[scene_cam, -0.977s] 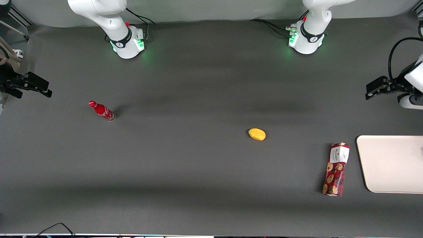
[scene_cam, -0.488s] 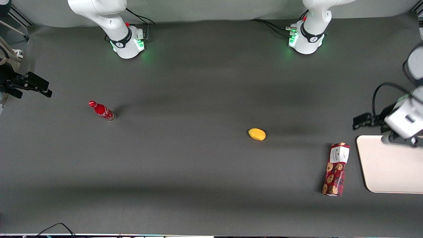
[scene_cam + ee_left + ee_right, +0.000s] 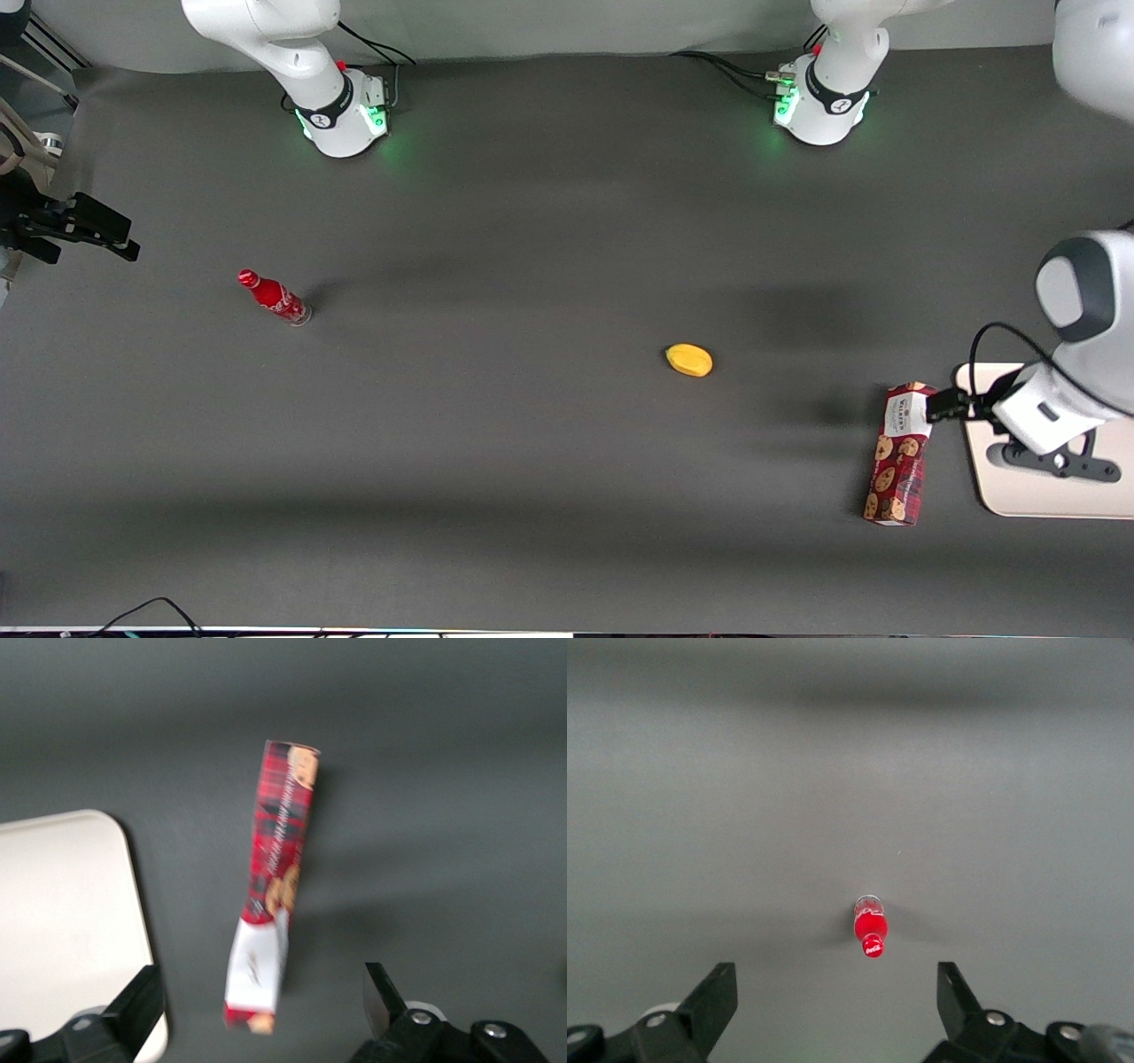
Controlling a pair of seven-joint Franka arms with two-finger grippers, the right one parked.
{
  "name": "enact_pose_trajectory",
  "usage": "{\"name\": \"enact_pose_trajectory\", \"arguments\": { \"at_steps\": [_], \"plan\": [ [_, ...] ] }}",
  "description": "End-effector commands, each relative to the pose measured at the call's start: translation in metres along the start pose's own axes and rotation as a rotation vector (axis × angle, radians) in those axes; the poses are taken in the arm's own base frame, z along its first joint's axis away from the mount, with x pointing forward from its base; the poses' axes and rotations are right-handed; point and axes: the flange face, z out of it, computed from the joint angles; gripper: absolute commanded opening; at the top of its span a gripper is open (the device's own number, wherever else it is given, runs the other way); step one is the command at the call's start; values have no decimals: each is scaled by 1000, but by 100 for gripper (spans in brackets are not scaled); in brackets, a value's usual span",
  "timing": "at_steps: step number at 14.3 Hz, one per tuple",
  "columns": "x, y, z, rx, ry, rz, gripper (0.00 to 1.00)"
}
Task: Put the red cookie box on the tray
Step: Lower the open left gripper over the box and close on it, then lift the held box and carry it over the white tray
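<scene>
The red cookie box lies flat on the dark table beside the tray, toward the working arm's end. Its white label end points away from the front camera. My left gripper hangs at that label end, over the gap between box and tray. In the left wrist view the gripper is open, and the box shows between its spread fingers without touching them. The pale tray is beside the box and has nothing on its visible part.
A yellow fruit-like object lies on the table, farther from the front camera than the box and nearer the middle. A small red bottle stands toward the parked arm's end, also seen in the right wrist view.
The left arm has swung in from the table's edge toward the front camera. Its gripper now sits at the box's label end. The box, tray, fruit and bottle have not moved.
</scene>
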Motion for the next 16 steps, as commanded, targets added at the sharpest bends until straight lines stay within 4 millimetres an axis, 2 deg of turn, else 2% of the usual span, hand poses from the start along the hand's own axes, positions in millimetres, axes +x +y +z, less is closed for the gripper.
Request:
{"name": "enact_pose_trajectory", "arguments": {
  "at_steps": [1, 5, 9, 12, 13, 15, 16],
  "plan": [
    [15, -16, 58, 19, 43, 59, 100],
    [17, -7, 108, 4, 47, 50, 100],
    [13, -2, 142, -10, 30, 47, 98],
    [9, -1, 158, -20, 14, 46, 40],
    [7, 0, 162, -18, 21, 46, 24],
    [4, 0, 166, -18, 31, 45, 0],
    [4, 1, 168, -18, 28, 45, 0]
  ]
}}
